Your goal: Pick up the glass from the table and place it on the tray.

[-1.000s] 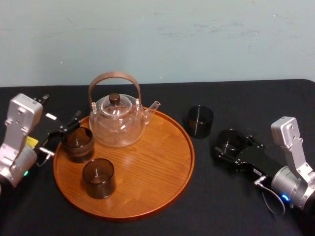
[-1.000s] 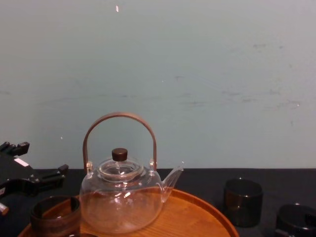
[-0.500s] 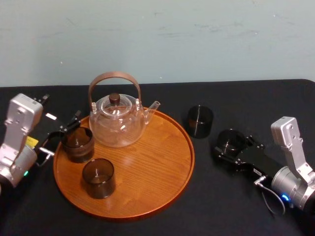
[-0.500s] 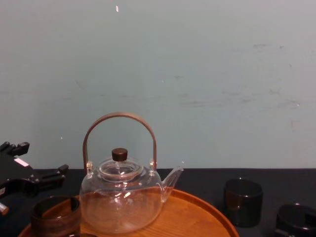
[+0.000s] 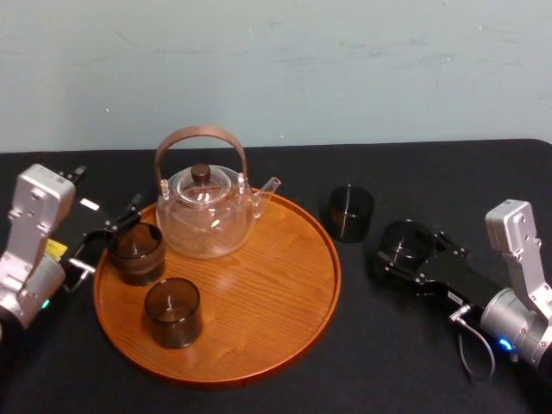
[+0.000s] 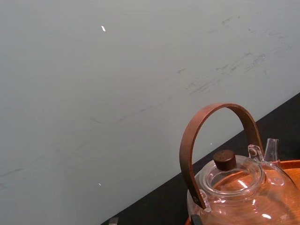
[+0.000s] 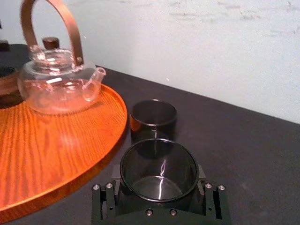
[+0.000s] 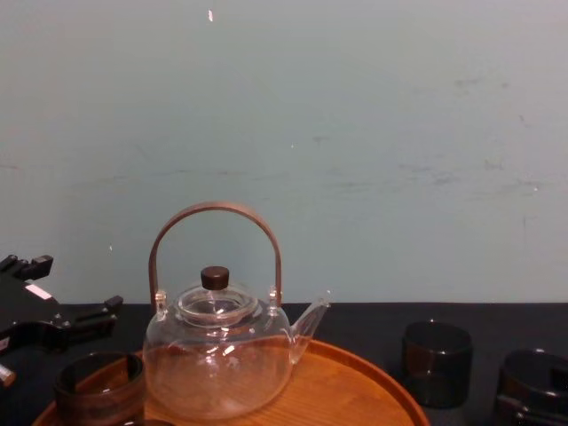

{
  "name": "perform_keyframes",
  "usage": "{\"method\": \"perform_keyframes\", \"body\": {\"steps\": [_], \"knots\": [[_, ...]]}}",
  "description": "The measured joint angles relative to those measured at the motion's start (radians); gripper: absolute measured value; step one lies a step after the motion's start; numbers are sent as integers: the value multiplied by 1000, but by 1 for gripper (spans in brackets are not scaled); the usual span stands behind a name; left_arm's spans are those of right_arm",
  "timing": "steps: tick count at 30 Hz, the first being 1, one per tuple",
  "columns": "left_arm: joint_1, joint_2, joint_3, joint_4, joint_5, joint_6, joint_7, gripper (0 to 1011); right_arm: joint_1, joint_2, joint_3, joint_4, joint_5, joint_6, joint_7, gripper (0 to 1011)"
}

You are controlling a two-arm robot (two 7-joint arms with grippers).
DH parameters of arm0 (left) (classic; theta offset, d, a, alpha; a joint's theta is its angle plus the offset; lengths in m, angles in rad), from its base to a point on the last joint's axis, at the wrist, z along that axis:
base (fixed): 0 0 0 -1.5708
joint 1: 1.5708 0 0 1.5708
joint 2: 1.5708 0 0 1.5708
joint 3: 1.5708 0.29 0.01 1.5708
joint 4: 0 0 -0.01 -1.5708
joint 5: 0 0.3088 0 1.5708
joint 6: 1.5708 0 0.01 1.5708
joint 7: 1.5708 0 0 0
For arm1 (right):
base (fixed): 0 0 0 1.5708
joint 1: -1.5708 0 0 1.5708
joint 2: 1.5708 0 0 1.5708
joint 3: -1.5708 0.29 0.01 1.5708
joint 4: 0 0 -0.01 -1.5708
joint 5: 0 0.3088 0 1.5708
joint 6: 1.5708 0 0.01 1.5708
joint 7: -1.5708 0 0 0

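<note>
On my far left, the left gripper point(image 5: 106, 235) sits at the tray's left edge with its jaws spread wide and holding nothing. I read it as parked, just beside the rear tumbler point(image 5: 135, 252) standing on the tray point(image 5: 259, 302). A front tumbler point(image 5: 172, 312) stands nearer me on the wood, and the clear teapot point(image 5: 205, 216) fills the back of the tray, so the open landing ground is the bare right half. Off the tray's right rim a spare glass point(image 5: 350, 214) stands on the black table point(image 5: 371, 345), between the tray and my working arm. Farthest right, the right gripper point(image 5: 414, 257) has its jaws closed against the sides of the glass point(image 7: 158, 168), which is upright, held low on its wall so that the mouth stays level. I cannot tell whether its base is clear of the cloth. I judge the spare glass to be the obstacle: a straight slide left would strike it, so the carry wants height first.
</note>
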State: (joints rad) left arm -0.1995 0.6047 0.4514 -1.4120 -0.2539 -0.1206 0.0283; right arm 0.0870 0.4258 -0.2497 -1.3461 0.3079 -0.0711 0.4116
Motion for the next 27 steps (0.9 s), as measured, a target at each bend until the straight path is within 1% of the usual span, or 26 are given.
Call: {"method": "perform_keyframes", "body": {"steps": [3, 4, 9, 12, 16, 21, 27], "knots": [[0, 0, 0, 0, 0, 0, 0, 1001, -14, 5, 1, -36, 3, 1, 8, 906], [0, 0, 0, 0, 0, 0, 0, 1001, -14, 5, 1, -36, 3, 1, 8, 906], [0, 0, 0, 0, 0, 0, 0, 1001, -32, 13, -10, -87, 2, 2, 22, 906], [0, 0, 0, 0, 0, 0, 0, 1001, -41, 17, -21, -116, 1, 3, 30, 906], [0, 0, 0, 0, 0, 0, 0, 1001, -47, 20, -45, -147, -4, 5, 45, 906], [0, 0, 0, 0, 0, 0, 0, 1001, -45, 18, -72, -159, -6, 5, 60, 907], [0, 0, 0, 0, 0, 0, 0, 1001, -28, 3, -110, -158, -8, 3, 76, 906]]}}
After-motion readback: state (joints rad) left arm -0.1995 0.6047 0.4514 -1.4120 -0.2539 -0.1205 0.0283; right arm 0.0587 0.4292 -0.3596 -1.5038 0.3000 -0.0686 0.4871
